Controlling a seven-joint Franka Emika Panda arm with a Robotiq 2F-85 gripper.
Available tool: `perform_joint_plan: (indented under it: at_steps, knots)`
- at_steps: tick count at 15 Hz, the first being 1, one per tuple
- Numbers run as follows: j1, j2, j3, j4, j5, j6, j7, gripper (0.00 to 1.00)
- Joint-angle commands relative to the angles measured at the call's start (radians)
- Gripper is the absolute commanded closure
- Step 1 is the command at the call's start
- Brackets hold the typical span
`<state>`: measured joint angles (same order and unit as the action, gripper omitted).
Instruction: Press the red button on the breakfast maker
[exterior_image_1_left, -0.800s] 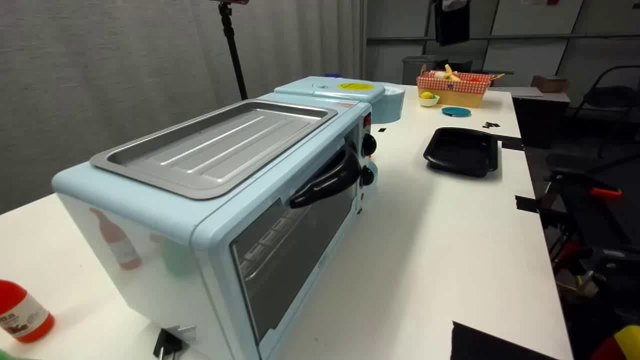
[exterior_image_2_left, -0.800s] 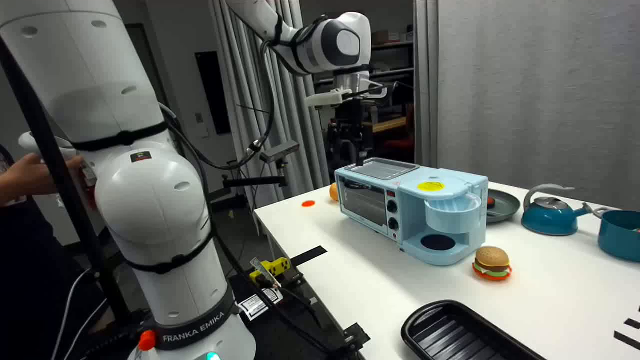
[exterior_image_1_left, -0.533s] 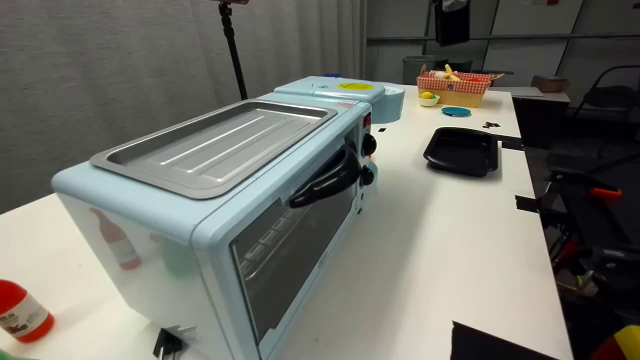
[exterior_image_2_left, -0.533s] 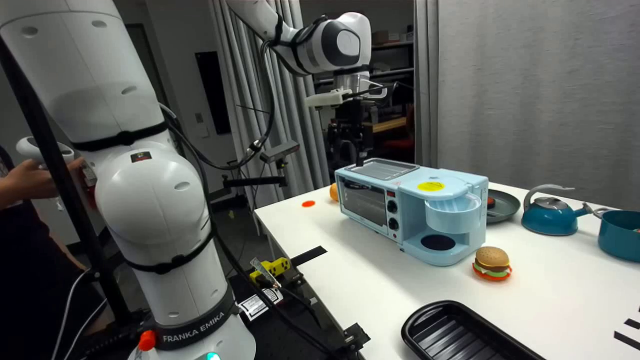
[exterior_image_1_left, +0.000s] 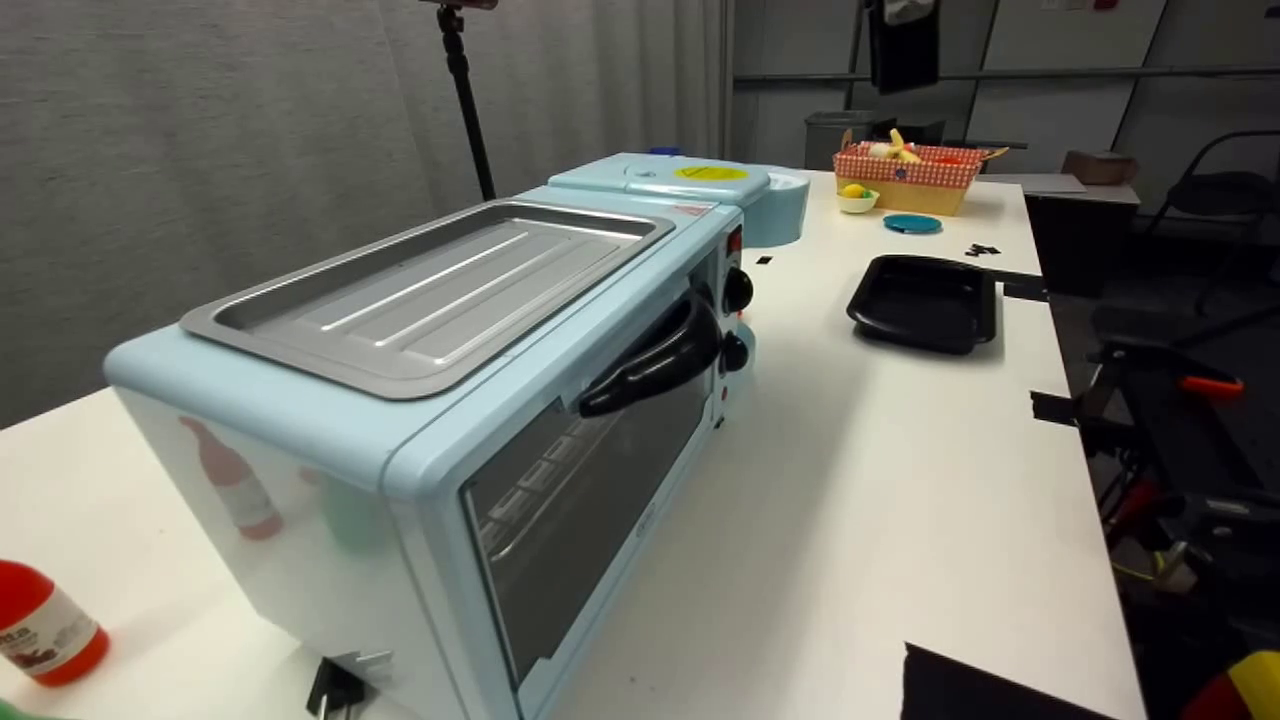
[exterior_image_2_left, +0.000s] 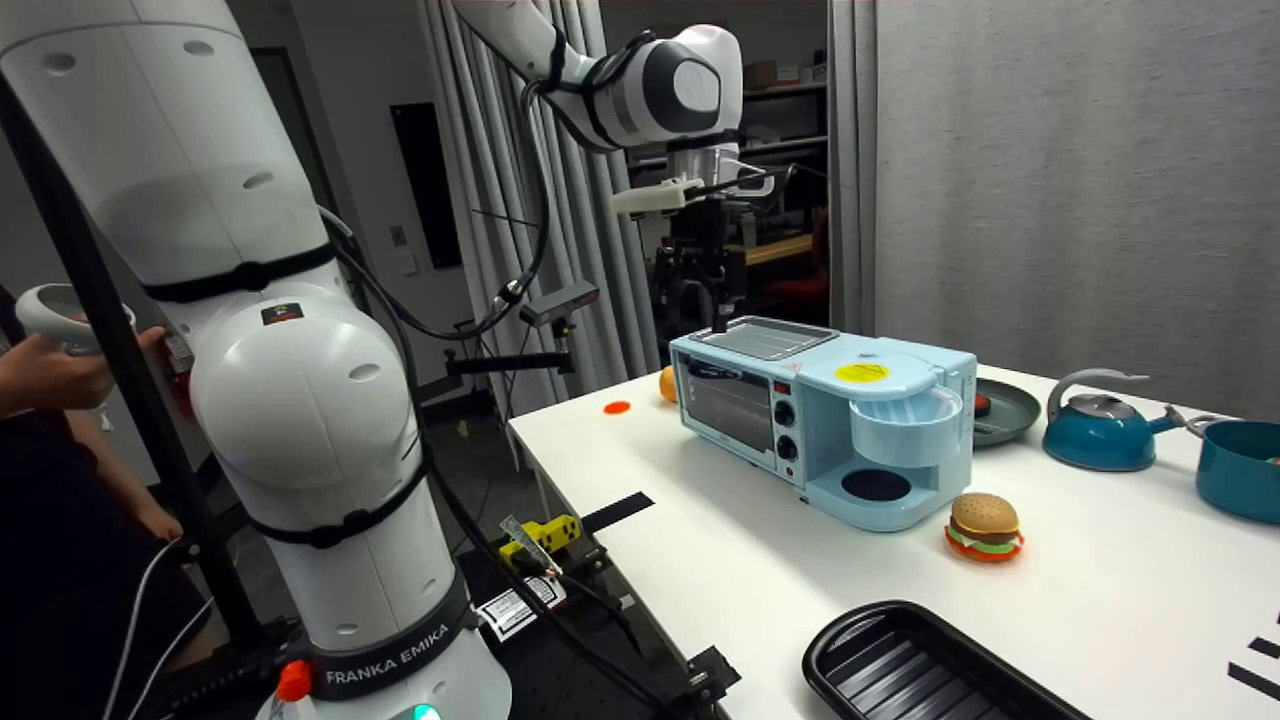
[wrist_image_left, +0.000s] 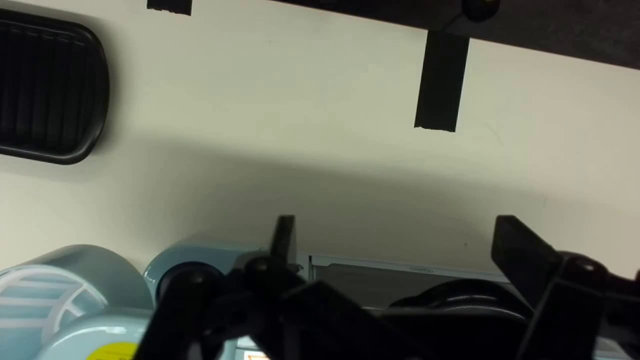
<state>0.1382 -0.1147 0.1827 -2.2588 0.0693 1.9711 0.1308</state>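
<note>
- The breakfast maker (exterior_image_2_left: 820, 430) stands upright on the white counter (exterior_image_2_left: 720, 540), its front turned toward the edge where the robot's base is.
- In both exterior views its red button (exterior_image_1_left: 735, 240) sits above two black knobs (exterior_image_1_left: 737, 290).
- The claw (wrist_image_left: 396, 220) points down above the breakfast maker, apart from it; its fingers (wrist_image_left: 520, 255) are spread wide and grip nothing.
- In the wrist view the door's black handle (wrist_image_left: 465, 287) shows between those fingers.
- A burger (exterior_image_2_left: 985, 527) rests just beside the breakfast maker; a teal kettle (exterior_image_2_left: 1105, 435) stands beyond.
- A person's hand (exterior_image_2_left: 60, 375) holds a white controller (exterior_image_2_left: 70, 318).
</note>
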Motion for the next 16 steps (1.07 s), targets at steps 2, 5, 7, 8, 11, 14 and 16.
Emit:
perform_joint_plan:
  at_steps: [2, 5, 7, 8, 11, 14, 16]
  knots:
    - [0.006, 0.000, -0.006, 0.001, -0.001, -0.002, 0.001, 0.00]
    - [0.007, 0.002, -0.005, 0.004, -0.006, -0.005, -0.001, 0.00]
    - [0.007, 0.004, -0.005, 0.004, -0.011, -0.003, -0.007, 0.00]
    - [0.007, 0.005, -0.005, 0.004, -0.011, 0.002, -0.008, 0.00]
    - [0.004, 0.007, -0.007, 0.001, -0.019, 0.014, 0.002, 0.00]
    - [-0.001, 0.017, -0.007, -0.005, -0.058, 0.049, 0.038, 0.00]
    - [-0.002, 0.032, -0.007, -0.007, -0.091, 0.086, 0.063, 0.00]
